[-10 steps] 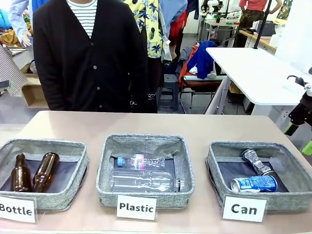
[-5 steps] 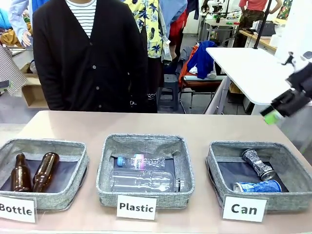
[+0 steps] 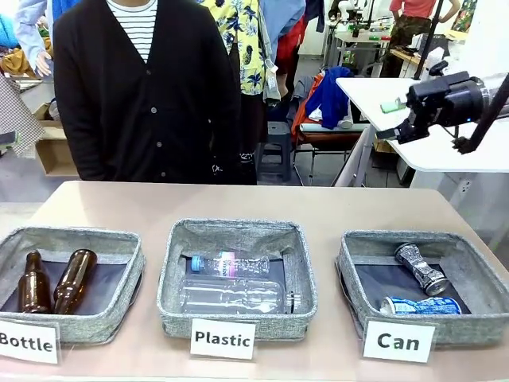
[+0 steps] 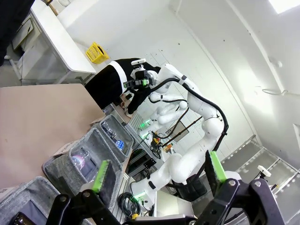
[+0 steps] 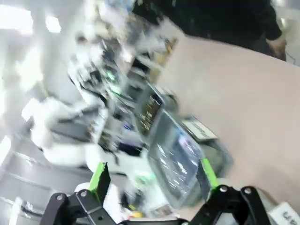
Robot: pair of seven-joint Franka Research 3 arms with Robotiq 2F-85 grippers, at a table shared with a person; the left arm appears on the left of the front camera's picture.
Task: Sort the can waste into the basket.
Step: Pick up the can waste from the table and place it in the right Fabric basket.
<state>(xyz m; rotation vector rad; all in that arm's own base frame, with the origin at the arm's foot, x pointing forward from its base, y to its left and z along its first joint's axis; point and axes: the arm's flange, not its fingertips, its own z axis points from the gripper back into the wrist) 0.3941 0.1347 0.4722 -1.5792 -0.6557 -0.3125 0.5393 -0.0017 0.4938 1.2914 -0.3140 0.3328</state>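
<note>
From my remote seat, three grey baskets line the surface (image 3: 334,203): two brown bottles (image 3: 54,280) in the one carded "Bottle", clear plastic bottles (image 3: 235,285) in the middle one, and the Can basket (image 3: 350,270) at right. Both pieces of can waste lie inside it, the crushed silver-and-black can (image 3: 421,267) behind the blue can (image 3: 420,305). My right end effector (image 3: 394,119) hangs high above and beyond that basket, fingers spread and empty. My left end effector (image 4: 157,173), on its wrist camera, is spread wide too, gripping nothing, the baskets below it. A person in a black cardigan (image 3: 143,87) stands opposite.
</note>
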